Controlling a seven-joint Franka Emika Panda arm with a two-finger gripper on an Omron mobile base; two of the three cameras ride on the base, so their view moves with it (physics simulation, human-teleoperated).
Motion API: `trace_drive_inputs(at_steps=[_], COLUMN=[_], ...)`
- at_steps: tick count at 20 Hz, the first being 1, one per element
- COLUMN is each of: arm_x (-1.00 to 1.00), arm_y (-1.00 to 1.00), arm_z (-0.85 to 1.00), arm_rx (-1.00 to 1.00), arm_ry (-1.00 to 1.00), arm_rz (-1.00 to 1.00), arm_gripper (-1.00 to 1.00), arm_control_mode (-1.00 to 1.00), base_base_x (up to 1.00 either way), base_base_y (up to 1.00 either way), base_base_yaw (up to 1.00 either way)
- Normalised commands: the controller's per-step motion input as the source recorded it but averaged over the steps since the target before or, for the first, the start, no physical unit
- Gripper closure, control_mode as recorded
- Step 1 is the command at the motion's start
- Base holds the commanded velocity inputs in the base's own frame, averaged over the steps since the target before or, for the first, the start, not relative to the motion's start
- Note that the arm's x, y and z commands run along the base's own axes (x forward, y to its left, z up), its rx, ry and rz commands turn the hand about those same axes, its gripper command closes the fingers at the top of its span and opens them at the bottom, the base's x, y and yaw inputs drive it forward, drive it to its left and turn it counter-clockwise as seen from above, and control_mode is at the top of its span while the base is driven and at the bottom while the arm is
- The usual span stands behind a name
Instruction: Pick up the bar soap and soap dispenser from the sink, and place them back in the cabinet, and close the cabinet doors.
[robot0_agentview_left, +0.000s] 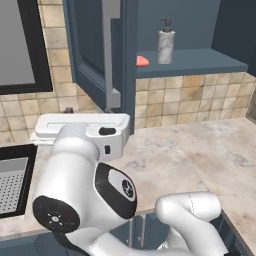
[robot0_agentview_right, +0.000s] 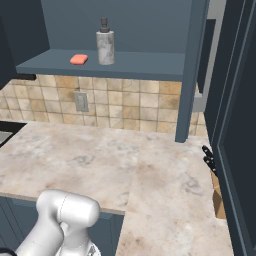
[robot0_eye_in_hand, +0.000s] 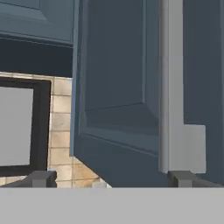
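I see the bar soap (robot0_agentview_left: 142, 61) lying on the cabinet (robot0_agentview_left: 200, 60) shelf, the soap dispenser (robot0_agentview_left: 165, 44) upright just beside it. The left cabinet door (robot0_eye_in_hand: 118, 100) stands swung out. My arm reaches toward it, claw (robot0_eye_in_hand: 111, 178) released, fingers spread wide below the door's silver handle (robot0_eye_in_hand: 170, 87), above the tabletop (robot0_agentview_right: 100, 160).

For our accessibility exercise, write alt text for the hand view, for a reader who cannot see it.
An open dark blue cabinet door fills the middle, its long silver handle running vertically at right, just above the wide-open gripper. At left, beige tiled wall and a black-framed grey window show behind the door.
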Motion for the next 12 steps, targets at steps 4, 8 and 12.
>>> trace_drive_inputs(at_steps=[4, 8, 12], arm_x=[0.42, 0.46, 0.48], arm_y=[-0.47, -0.41, -0.34], arm_z=[0.00, 0.00, 0.00], arm_rx=[0.03, 0.01, 0.00], arm_ry=[0.00, 0.00, 0.00], arm_rz=[-0.07, -0.07, -0.05], arm_gripper=[-1.00, -1.00, -1.00], arm_control_mode=[-1.00, -1.00, -1.00], base_base_x=[0.00, 0.00, 0.00], base_base_y=[0.00, 0.00, 0.00], base_base_yaw=[0.00, 0.00, 0.00])
